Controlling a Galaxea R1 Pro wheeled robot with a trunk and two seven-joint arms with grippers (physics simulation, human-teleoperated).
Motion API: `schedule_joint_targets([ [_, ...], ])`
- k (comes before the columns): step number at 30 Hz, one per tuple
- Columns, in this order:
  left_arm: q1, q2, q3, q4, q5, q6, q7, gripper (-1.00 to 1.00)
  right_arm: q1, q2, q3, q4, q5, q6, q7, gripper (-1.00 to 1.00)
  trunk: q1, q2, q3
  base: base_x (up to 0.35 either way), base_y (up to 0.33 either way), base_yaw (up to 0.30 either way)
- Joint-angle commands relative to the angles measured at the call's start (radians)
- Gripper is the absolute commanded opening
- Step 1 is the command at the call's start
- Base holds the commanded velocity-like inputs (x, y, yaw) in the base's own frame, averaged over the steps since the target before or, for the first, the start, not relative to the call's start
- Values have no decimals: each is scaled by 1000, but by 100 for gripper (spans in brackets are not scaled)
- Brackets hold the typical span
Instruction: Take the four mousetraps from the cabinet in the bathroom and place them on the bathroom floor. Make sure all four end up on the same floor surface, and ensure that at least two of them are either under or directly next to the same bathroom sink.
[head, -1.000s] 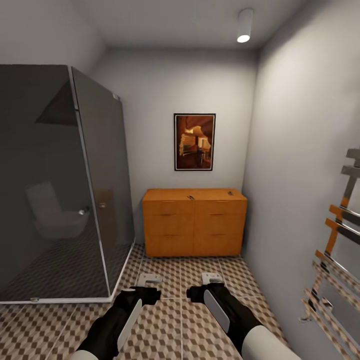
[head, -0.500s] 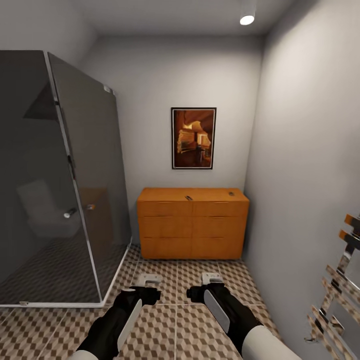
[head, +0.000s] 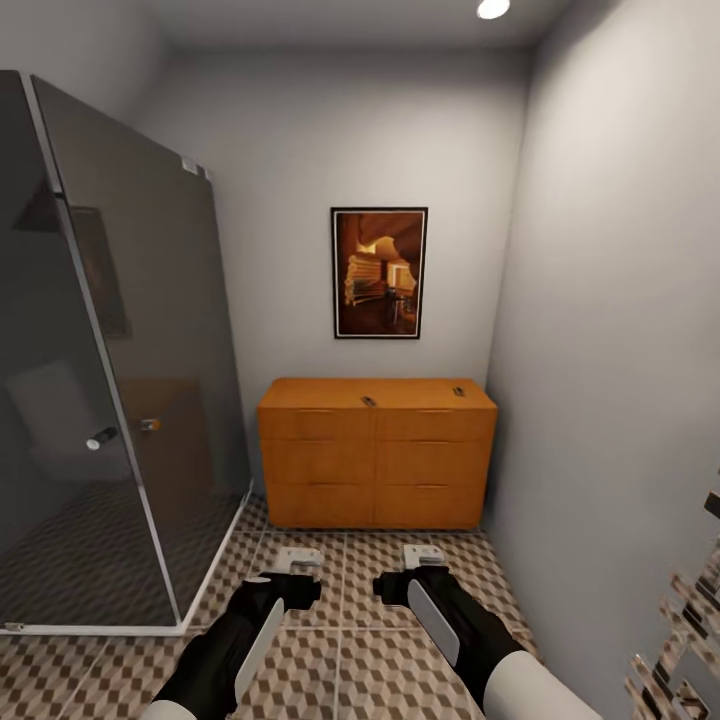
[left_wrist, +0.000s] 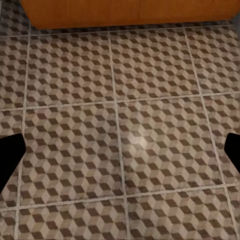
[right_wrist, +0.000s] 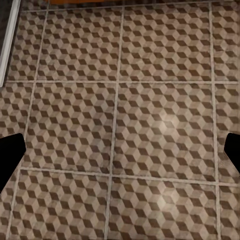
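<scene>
One shower enclosure (head: 110, 380) left of cabinet (head: 377, 453); floor (head: 380, 560) between.

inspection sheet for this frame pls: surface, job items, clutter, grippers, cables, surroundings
Surface: bathroom floor, cube-pattern tiles, pale grout.
Job's things: cabinet against far wall, drawers shut; two small dark items on its top, too small to identify.
Clutter: nothing seen.
Grippers: left gripper and right gripper held low over the tiles, jaws open, empty.
Cables: nothing seen.
Surroundings: dark glass shower enclosure left, framed picture above cabinet, ceiling light.
</scene>
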Motion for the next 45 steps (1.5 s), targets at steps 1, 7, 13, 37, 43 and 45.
schedule_joint_targets([
  [1, 0, 0, -3, -1, 11, 4, 9, 100, -1, -1, 5, -1, -11, 2, -10, 100, 1, -1, -1, 293, -58, 1],
  [7, 0, 1, -2, -1, 12, 4, 8, 100, -1, -1, 5, -1, -11, 3, -10, 100, 1, -1, -5, 298, -17, 1],
  [13, 0, 1, -2, -1, 12, 4, 8, 100, -1, -1, 5, -1, -11, 4, -10, 100, 1, -1, -12, 298, 56, 0],
  [37, 0, 1, -3, -1, 10, 4, 10, 100, -1, -1, 5, -1, -10, 0, -10, 100, 1, -1, -46, 235, -12, 0],
  [43, 0, 1, -4, -1, 9, 4, 12, 100, -1, -2, 4, -1, -11, -2, -10, 100, 1, -1, -49, 72, -28, 0],
  [45, 0, 1, -5, -1, 9, 4, 12, 100, -1, -2, 3, -1, -10, -2, -11, 100, 1, -1, -50, 40, -15, 0],
])
